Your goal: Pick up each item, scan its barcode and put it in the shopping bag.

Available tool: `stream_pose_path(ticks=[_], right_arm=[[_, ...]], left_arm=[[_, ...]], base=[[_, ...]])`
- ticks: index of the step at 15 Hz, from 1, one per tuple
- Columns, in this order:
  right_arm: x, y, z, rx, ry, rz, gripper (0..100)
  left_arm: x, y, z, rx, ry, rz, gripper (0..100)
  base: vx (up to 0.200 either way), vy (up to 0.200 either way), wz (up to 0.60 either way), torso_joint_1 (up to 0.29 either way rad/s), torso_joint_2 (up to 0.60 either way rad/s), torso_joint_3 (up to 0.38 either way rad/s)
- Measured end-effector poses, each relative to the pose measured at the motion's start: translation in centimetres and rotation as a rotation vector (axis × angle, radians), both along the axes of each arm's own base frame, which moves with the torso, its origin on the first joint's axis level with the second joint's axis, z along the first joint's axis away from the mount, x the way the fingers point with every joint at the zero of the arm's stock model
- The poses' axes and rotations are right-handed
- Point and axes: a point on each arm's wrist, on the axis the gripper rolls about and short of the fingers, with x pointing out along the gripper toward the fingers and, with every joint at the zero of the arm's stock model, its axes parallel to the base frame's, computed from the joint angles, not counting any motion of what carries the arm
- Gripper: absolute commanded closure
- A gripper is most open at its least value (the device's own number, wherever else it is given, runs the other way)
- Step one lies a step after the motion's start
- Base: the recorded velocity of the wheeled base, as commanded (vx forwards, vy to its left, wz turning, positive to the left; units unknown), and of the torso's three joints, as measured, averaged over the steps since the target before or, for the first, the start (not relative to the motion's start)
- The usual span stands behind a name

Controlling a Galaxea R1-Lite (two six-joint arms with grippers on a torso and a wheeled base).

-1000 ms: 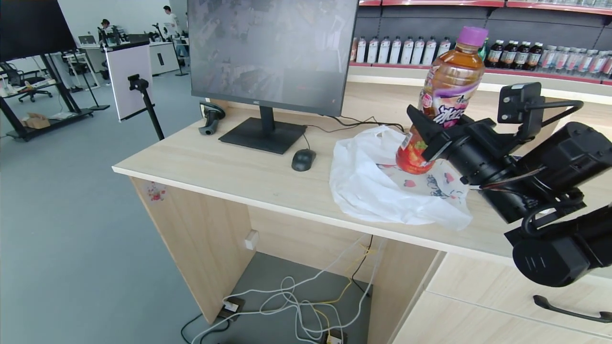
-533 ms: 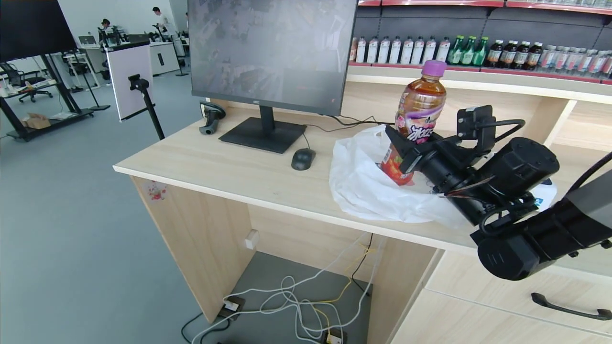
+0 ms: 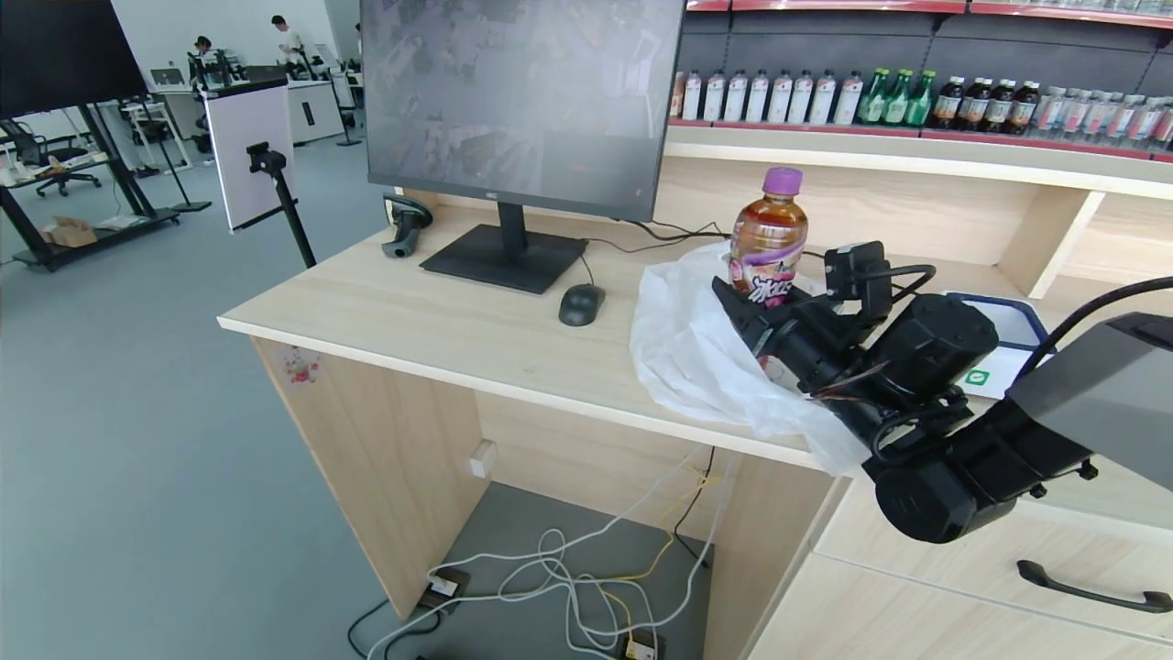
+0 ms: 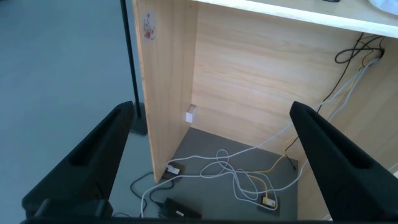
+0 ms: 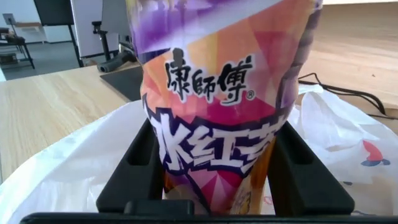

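One bottle (image 3: 768, 240) (purple cap) sits squeezed in the right gripper (image 3: 762, 307), down in the shopping bag (image 3: 687, 357) at the mouse's (image 3: 581, 305) 3 o'clock; left gripper (image 4: 208, 118) spread wide.

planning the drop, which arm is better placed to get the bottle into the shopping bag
Right. The right gripper holds the bottle upright, its base inside the shopping bag. The left gripper hangs open, low by the desk, far from both.
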Motion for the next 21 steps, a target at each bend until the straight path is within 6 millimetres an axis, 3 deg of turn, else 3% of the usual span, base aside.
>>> stream_pose_path(ticks=[9, 10, 14, 21], right_arm=[[0.4, 0.6, -1.9, -0.013, 0.051, 0.014, 100], [0.4, 0.6, -2.1, -0.014, 0.057, 0.014, 0], [0.3, 0.6, -2.1, -0.014, 0.061, 0.016, 0], [-1.0, 0.0, -0.3, -0.007, 0.034, 0.012, 0]], left_arm=[[0.0, 0.0, 0.0, 0.001, 0.0, 0.0, 0], [0.0, 0.0, 0.0, 0.001, 0.0, 0.0, 0], [0.0, 0.0, 0.0, 0.002, 0.0, 0.0, 0], [0.0, 0.0, 0.0, 0.003, 0.0, 0.0, 0]], base=[[0.0, 0.0, 0.0, 0.0, 0.0, 0.0], [0.0, 0.0, 0.0, 0.0, 0.0, 0.0], [0.0, 0.0, 0.0, 0.0, 0.0, 0.0], [0.0, 0.0, 0.0, 0.0, 0.0, 0.0]])
